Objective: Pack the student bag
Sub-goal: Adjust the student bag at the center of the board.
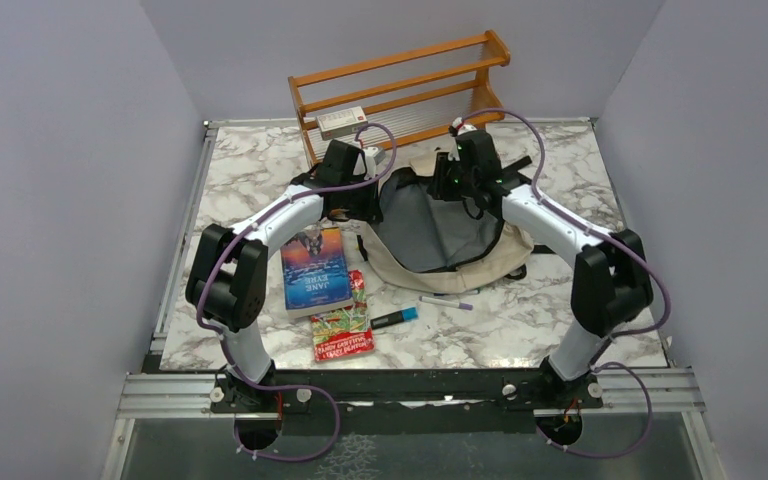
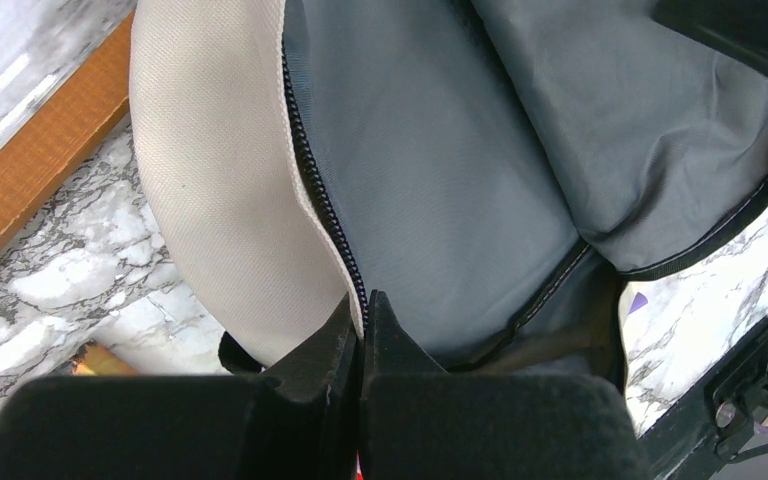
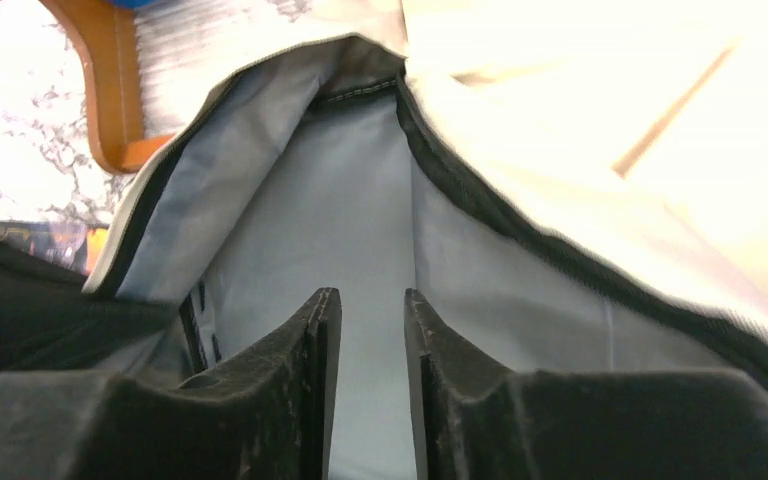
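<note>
The student bag (image 1: 430, 235) lies at the far middle of the marble table (image 1: 560, 330), its mouth gaping on grey lining, and my left claw (image 2: 363, 310) is pinched tight on its zippered rim. My right claw (image 3: 370, 300) points into the mouth from the opposite side, jaws a narrow gap apart with only lining showing between them. Before the bag lie a book (image 1: 315, 270), a snack packet (image 1: 343, 322), a marker (image 1: 395, 318) and a pen (image 1: 447, 300); a wooden rack (image 1: 400, 85) stands behind it.
</note>
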